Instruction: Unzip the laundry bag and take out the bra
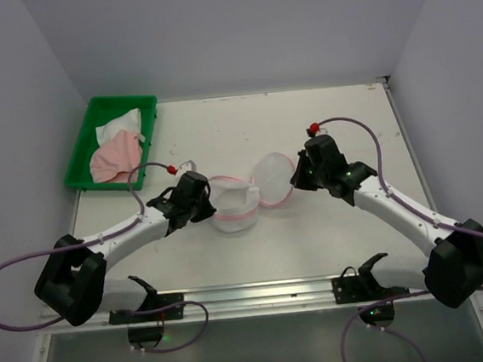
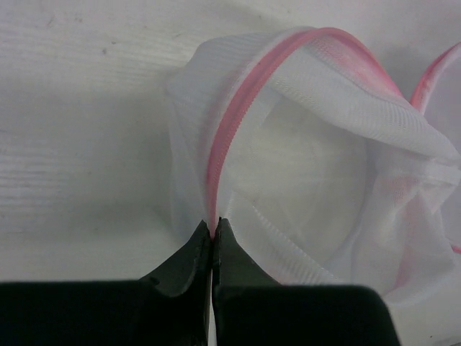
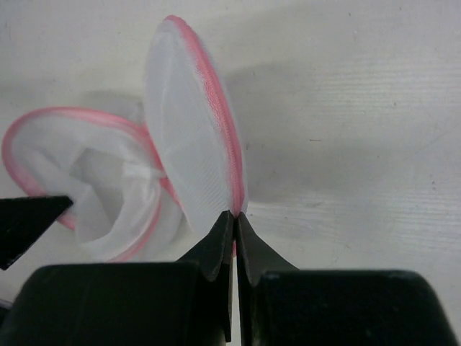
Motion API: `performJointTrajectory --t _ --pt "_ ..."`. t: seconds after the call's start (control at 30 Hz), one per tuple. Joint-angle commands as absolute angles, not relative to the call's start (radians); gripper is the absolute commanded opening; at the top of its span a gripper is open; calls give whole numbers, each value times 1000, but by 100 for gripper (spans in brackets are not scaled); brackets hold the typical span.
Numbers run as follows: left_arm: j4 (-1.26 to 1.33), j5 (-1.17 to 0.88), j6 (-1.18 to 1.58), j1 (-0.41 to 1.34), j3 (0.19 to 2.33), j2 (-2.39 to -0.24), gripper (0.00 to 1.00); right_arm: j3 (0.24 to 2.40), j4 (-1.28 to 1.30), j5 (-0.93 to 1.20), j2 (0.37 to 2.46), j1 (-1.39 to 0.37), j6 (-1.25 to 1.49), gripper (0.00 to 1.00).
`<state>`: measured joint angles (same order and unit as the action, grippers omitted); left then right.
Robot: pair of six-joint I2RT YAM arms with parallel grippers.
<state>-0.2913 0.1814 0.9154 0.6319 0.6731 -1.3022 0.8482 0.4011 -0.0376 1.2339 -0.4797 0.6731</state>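
A: Where is the laundry bag (image 1: 231,203)?
B: Mid-table, unzipped, between the 2 arms. The left gripper (image 2: 214,229) is clamped on its pink rim (image 2: 238,108), and the right gripper (image 3: 234,218) is clamped on the lid (image 3: 191,122) edge.
A: So, the step?
B: I'd spread the mouth gently, hold 1 side and free the other.

Top camera looks down from behind over the table (image 1: 245,129). Wrist cameras peer close past left gripper (image 2: 213,227) and right gripper (image 3: 235,216); all see the bag (image 1: 231,203).
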Motion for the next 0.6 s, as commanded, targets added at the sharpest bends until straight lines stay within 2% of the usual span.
performJointTrajectory --t 0.0,0.17,0.37,0.57 --pt "-186 126 884 644 745 -1376 0 939 528 -222 1204 -540 542 0" --pt "-154 95 882 652 814 -1477 0 997 534 -252 1184 -580 415 0" --pt "-107 54 899 664 850 -1566 0 1071 526 -5 1210 -620 286 0" --pt "-29 25 936 675 796 -1578 0 1086 450 190 1308 -716 218 0"
